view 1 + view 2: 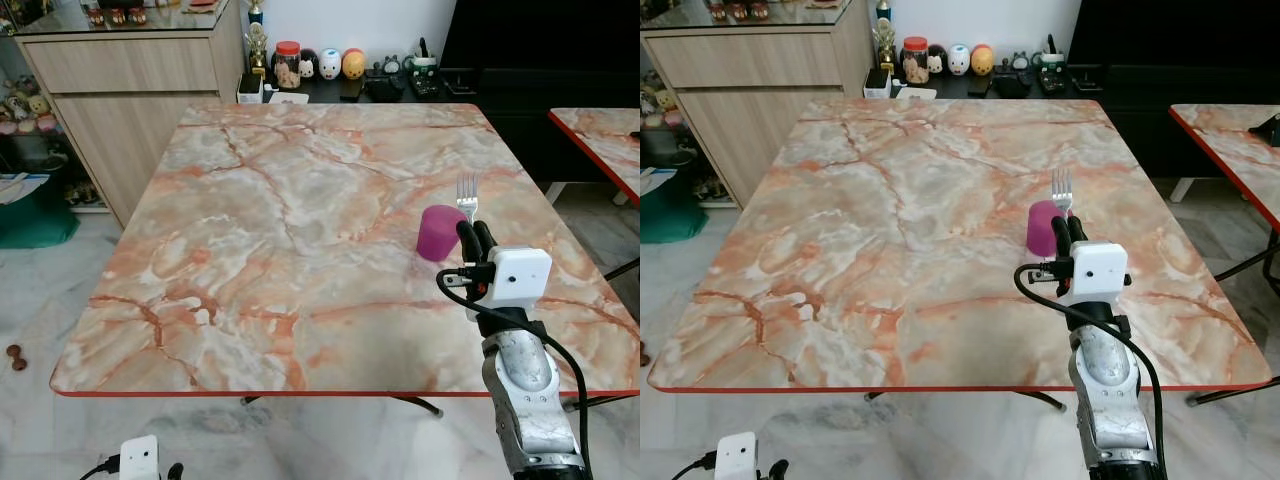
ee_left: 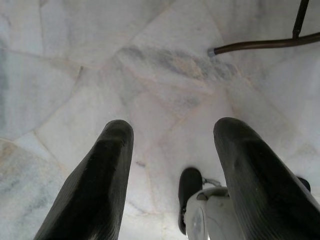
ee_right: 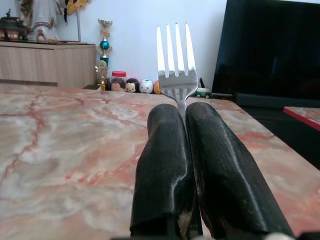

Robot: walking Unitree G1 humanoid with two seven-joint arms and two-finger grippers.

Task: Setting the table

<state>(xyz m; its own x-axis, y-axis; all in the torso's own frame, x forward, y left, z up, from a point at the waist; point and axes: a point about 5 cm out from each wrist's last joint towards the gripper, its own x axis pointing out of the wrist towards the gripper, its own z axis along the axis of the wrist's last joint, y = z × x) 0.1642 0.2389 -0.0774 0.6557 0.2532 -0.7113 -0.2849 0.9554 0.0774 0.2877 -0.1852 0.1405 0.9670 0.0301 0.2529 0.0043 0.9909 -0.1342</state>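
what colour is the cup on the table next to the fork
Magenta-purple. The cup shows best in the left eye view, just left of the fork held by the right tool.

Fork (image 3: 175, 65) handle hidden between right pincer (image 3: 186, 117) fingers; cup (image 1: 439, 231) partly covered by pincer; second surface (image 1: 600, 140) cut off by edge.

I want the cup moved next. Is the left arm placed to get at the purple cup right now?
Probably not. The left gripper hangs low, open, pointing at the floor, while the purple cup stands on the table's right side, beside the right gripper holding the fork.
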